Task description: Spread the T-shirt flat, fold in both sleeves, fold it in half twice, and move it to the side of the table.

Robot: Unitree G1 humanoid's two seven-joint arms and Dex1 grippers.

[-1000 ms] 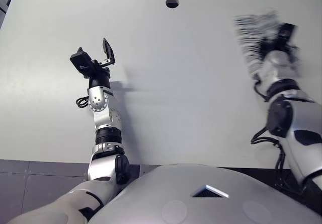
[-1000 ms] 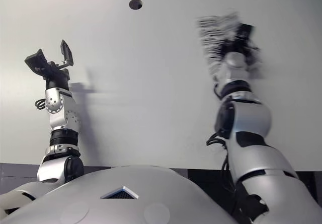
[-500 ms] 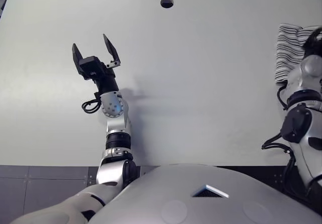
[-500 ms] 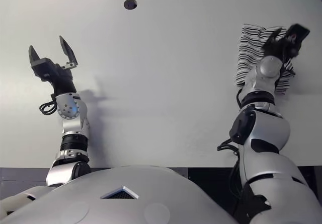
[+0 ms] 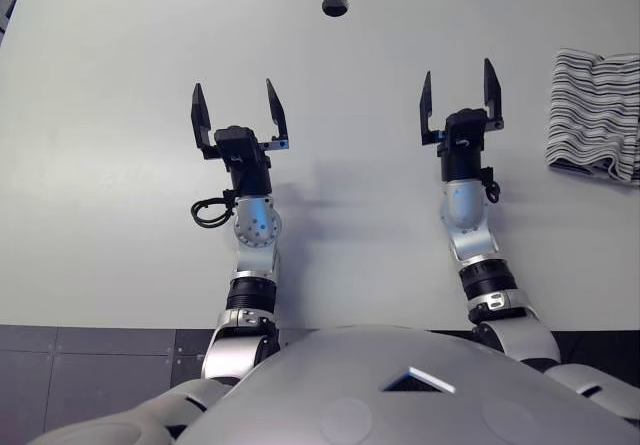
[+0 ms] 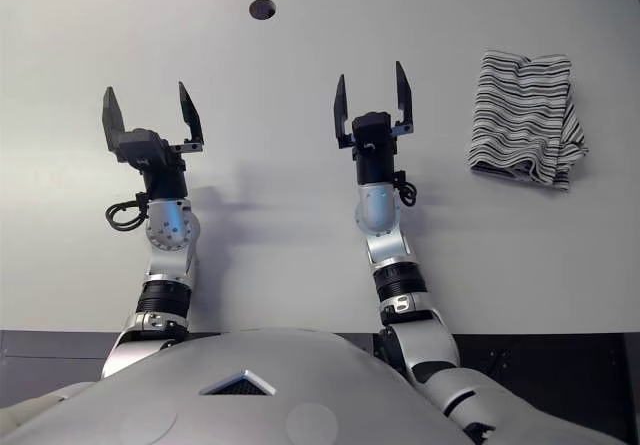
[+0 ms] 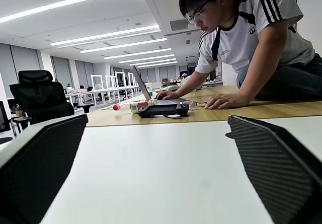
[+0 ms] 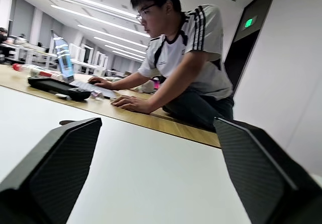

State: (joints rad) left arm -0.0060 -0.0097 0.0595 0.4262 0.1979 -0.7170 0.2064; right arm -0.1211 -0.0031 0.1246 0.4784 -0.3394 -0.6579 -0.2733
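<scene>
- The black-and-white striped cloth T-shirt (image 6: 525,115) lies as a folded, slightly rumpled bundle on the right side of the wide white table (image 5: 120,215). It is well apart from both my arms.
- My left pincer (image 5: 234,100) points forward, nearly level, over the left middle of the table, fingers wide apart, holding nothing.
- My right pincer (image 5: 458,85) points the same way over the right middle — fingers spread, nothing between them. The T-shirt is off to its right.
- I judge that the last step is as good as done: the bundle looks folded and sits at the side, so little seems left of the task.
- The next move calls for no grip, I think, only bringing both arms to rest. If the bundle needs tidying, my right pincer is the nearer one and would reach out to the right.
- Open room: bare tabletop lies between and ahead of both pincers, out to the small dark round hole (image 5: 335,6) near the far edge.
- Edges: the near edge runs under my forearms. I cannot see the table's right edge beyond the T-shirt — I cannot tell how much margin it has there.
</scene>
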